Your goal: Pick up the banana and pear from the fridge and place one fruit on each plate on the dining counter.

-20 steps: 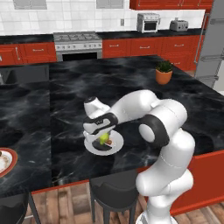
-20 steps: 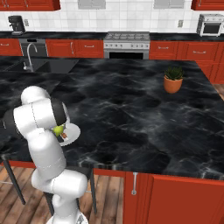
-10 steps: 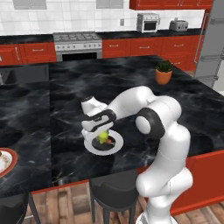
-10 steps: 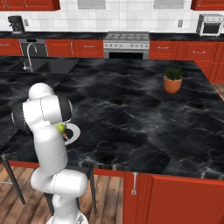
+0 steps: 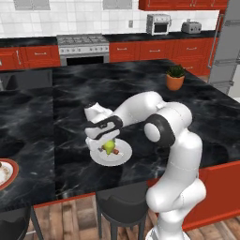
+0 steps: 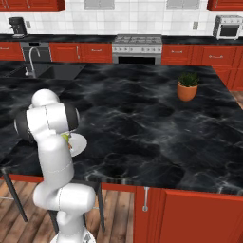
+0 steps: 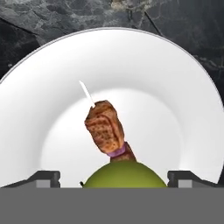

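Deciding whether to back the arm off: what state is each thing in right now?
claw: open, fingers apart either side of the pear
pear: resting on the plate, against the kebab
plate: on the dining counter, holding pear and kebab

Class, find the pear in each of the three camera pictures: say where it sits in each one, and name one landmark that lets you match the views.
Left base view: the pear lies left of centre, on the white plate, just under the claw.
Right base view: a green sliver at the left, beside the arm.
Hand view: bottom centre, next to the brown skewered morsel.
Shared landmark: the white plate.
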